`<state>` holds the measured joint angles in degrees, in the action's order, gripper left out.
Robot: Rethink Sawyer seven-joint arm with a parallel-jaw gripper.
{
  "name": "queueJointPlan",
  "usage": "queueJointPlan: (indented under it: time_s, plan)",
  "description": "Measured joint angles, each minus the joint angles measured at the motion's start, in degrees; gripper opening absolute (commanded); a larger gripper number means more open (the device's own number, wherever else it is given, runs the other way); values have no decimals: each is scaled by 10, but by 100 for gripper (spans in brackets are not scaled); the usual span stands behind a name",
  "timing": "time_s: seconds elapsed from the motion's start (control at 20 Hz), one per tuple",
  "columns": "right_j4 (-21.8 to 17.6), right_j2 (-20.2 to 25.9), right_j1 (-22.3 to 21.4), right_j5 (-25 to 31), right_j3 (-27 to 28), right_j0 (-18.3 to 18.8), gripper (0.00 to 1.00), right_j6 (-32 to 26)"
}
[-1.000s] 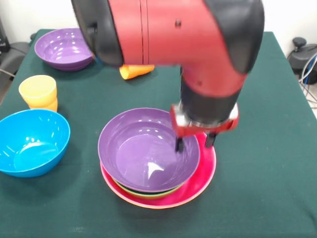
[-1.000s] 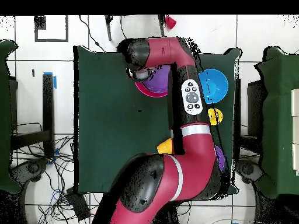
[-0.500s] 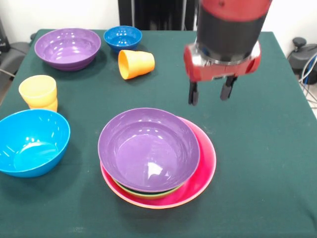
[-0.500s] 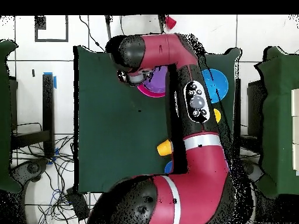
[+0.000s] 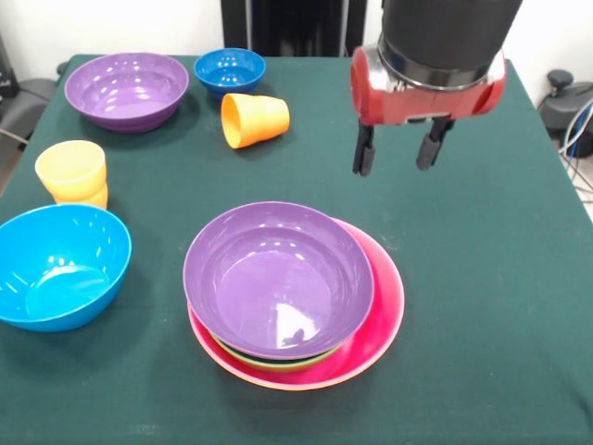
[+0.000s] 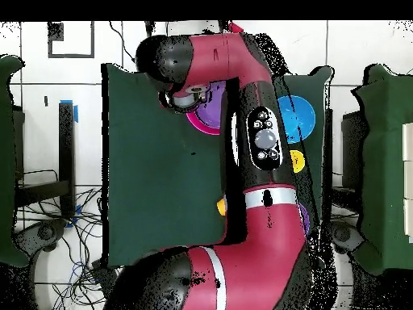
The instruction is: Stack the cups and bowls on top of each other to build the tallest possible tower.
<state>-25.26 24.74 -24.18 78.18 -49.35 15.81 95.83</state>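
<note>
Your gripper (image 5: 397,156) is hanging in the air with its fingers (image 5: 363,159) spread apart and nothing between them. The tower (image 5: 295,298) sits on the table (image 5: 500,278) below and a bit to the side of them: a purple bowl (image 5: 278,276) nested on a green one (image 5: 278,362), with the big pink plate (image 5: 380,320) underneath.

Off to the far side of the fingertips lies the orange cup (image 5: 254,119), tipped over. Beyond it are the small dark-blue bowl (image 5: 230,70) and a second purple bowl (image 5: 126,87). The yellow cup (image 5: 72,172) and light-blue bowl (image 5: 57,264) are close together.

Biggest risk, I reckon: that sideways cup can roll off if one finger touches it first. The glossy bowl rims look slippery, and a bowl dropped off-centre would leave the pile sitting crooked.

No brands or readable writing anywhere that I can spot.
</note>
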Motion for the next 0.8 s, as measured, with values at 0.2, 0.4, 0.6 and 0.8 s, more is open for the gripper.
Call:
queueJointPlan:
  time_s: [0.2, 0.4, 0.6, 0.8]
  plan:
    - [7, -2, 18, 0, 15, -3, 100, 0]
    - [15, -15, 29, -10, 1, -4, 100, 6]
    - [15, -36, 22, -29, -31, -4, 100, 10]
    - [15, -67, -2, -51, -89, -3, 100, 10]
